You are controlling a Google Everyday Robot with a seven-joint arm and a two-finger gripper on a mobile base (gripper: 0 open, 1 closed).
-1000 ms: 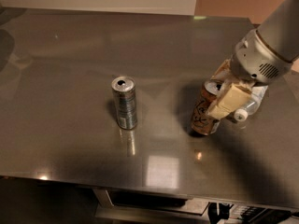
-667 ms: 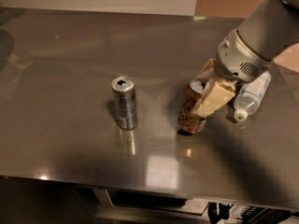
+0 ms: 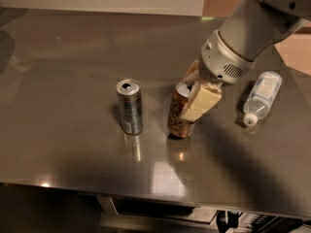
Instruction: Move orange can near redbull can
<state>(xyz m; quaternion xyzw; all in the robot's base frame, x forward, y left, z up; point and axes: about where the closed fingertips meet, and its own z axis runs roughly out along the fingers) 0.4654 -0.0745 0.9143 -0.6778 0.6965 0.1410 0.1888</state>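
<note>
The orange can [image 3: 179, 118], brownish-orange with dark script and a silver top, is held upright just above the steel table [image 3: 73, 57] just right of centre. My gripper [image 3: 194, 93] is shut on it, with one cream finger [image 3: 200, 102] down its right side and the other behind it. The redbull can [image 3: 129, 106], slim and silver-grey, stands upright a short gap to the left of the orange can. My grey arm reaches in from the upper right.
A clear plastic bottle [image 3: 261, 97] lies on its side at the right, cap toward the front. The table's front edge [image 3: 146, 191] runs along the bottom, with dark space below it.
My gripper has carried the orange can leftward across the table, closing the gap to the redbull can. The plastic bottle, partly hidden behind the arm before, now shows fully at the right.
</note>
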